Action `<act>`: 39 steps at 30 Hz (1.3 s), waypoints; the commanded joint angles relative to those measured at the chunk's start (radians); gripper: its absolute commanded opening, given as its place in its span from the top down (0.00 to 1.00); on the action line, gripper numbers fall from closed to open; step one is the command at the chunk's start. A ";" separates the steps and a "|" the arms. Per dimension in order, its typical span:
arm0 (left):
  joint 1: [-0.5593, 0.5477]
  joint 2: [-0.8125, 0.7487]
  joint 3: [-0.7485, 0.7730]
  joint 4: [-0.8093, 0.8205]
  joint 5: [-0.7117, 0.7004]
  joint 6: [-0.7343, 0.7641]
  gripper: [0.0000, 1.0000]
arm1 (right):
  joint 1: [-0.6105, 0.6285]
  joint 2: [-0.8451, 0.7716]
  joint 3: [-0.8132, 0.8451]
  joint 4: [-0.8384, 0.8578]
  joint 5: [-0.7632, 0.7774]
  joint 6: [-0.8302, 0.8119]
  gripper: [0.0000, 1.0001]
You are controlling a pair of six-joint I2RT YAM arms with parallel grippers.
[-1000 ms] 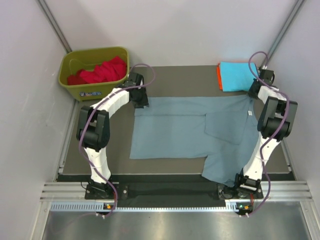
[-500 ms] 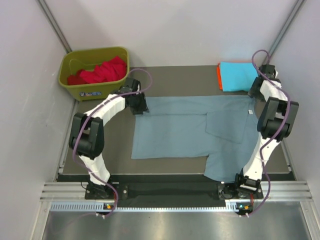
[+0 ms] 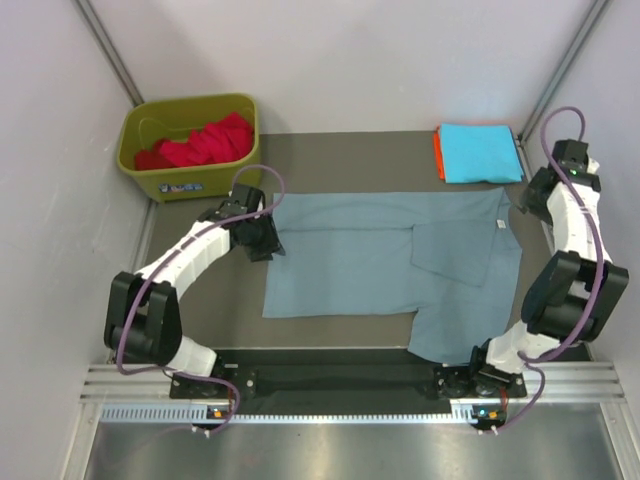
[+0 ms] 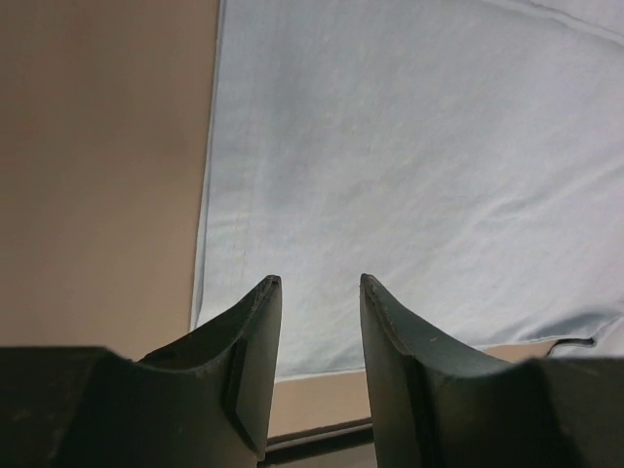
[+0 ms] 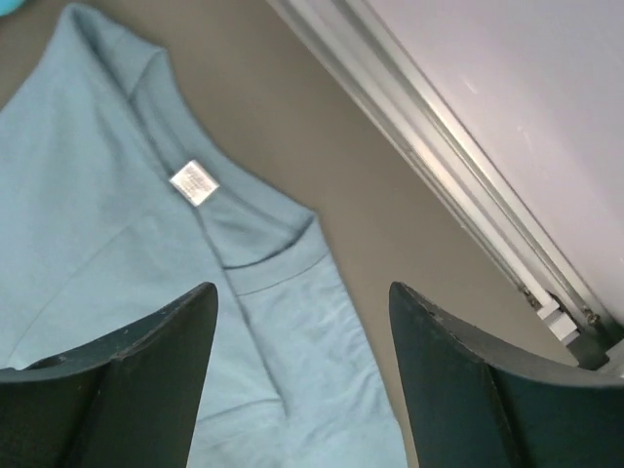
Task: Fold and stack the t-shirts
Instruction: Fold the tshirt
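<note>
The right arm (image 3: 570,205) had opened its jaws and backed off the grey-blue shirt (image 3: 350,255), the jaws of the left arm (image 3: 195,250) hung open and empty, so another fold awaited.

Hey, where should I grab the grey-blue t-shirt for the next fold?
Probably pinch the loose sleeve of the grey-blue t-shirt at its cuff, coming from the near edge. It alone sticks out from the flat body toward the arm bases; the other sleeve already lies folded in.

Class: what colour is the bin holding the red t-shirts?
Olive-green bin, best seen in the top external view.
</note>
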 commanded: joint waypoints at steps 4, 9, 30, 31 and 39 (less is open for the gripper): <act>0.014 -0.121 -0.087 -0.094 -0.004 -0.089 0.56 | -0.058 -0.188 -0.186 -0.013 -0.130 0.071 0.29; 0.020 -0.212 -0.199 -0.111 -0.006 -0.190 0.57 | -0.058 -0.346 -0.359 -0.050 -0.212 0.098 0.31; 0.023 -0.238 -0.460 -0.151 -0.012 -0.529 0.54 | -0.015 -0.509 -0.601 -0.115 -0.270 0.098 0.33; 0.023 -0.224 -0.453 -0.160 -0.036 -0.532 0.55 | -0.009 -0.507 -0.601 -0.118 -0.272 0.095 0.33; 0.023 -0.237 -0.465 -0.082 -0.104 -0.546 0.66 | 0.009 -0.509 -0.641 -0.179 -0.306 0.117 0.35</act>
